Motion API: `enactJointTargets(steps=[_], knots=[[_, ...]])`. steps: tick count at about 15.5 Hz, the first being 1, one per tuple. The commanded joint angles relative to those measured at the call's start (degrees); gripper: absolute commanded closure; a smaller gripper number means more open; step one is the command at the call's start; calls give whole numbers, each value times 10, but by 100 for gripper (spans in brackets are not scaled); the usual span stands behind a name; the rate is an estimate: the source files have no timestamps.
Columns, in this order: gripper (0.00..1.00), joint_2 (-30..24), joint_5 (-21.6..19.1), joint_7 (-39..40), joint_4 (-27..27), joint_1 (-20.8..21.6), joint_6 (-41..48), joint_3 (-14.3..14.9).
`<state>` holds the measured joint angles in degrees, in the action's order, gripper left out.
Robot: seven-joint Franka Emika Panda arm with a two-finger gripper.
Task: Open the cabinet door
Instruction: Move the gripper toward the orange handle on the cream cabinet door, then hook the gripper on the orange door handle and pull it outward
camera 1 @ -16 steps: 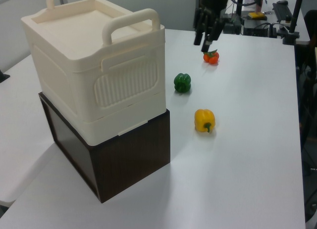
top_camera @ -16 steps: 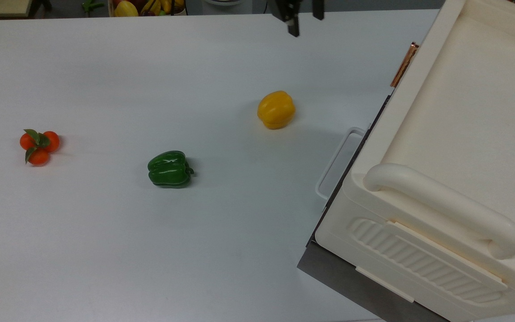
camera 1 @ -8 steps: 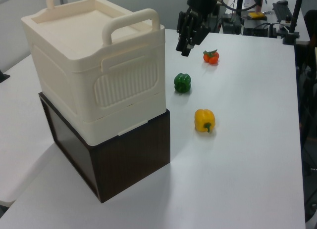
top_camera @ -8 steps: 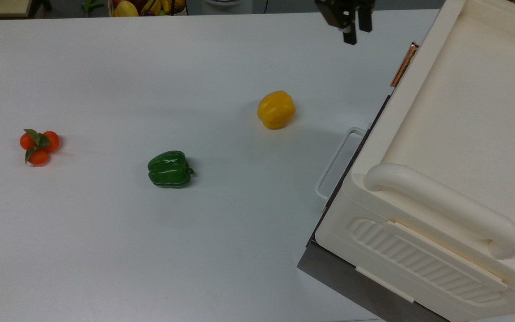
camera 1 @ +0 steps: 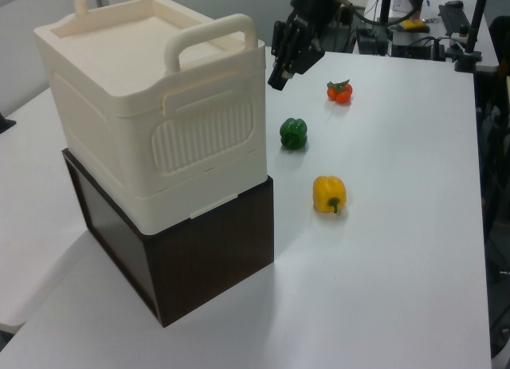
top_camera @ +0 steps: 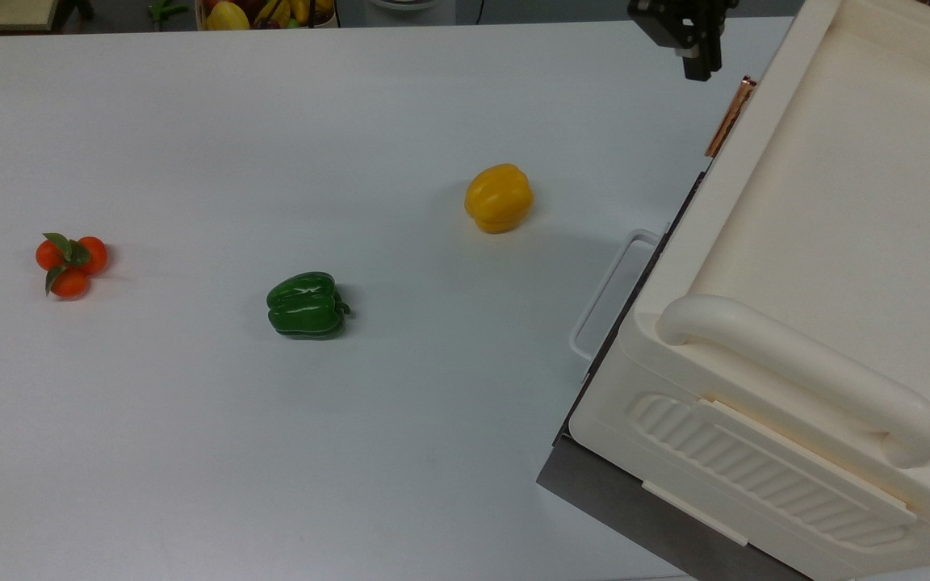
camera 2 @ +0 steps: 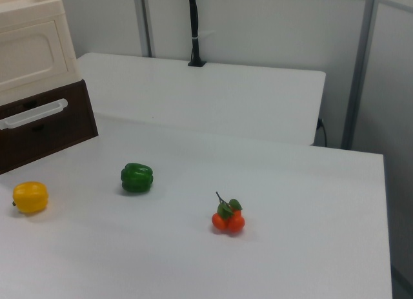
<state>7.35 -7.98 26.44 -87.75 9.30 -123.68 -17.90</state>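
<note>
1. Your claw hangs in the air near the cabinet's top corner; it's nearly closed.
2. Copper handle sits just beside the claw, to the top view's right, not touching.
3. Door is flat against the cabinet front, closed.
4. Yellow pepper, green pepper and oranges lie on the table, well apart from the claw.

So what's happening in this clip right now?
The robot's gripper hangs in the air close to the copper-coloured handle of the cream cabinet door, not touching it. The door looks shut. A yellow pepper, a green pepper and a cluster of small oranges lie untouched on the white table.
</note>
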Motion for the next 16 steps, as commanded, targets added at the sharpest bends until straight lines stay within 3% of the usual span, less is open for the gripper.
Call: enactJointTargets(steps=[1, 2, 4, 11, 12, 16], knots=[[66, 14, -5, -5, 7, 5, -35, -4], [59, 15, -5, -5, 7, 5, -44, -4], [58, 21, -5, -6, 7, 10, -59, -4], [63, 30, -4, -3, 5, 14, -95, -9], [67, 29, -1, -3, 3, 14, -105, -15], [98, 29, 0, -2, -1, 15, -110, -17]])
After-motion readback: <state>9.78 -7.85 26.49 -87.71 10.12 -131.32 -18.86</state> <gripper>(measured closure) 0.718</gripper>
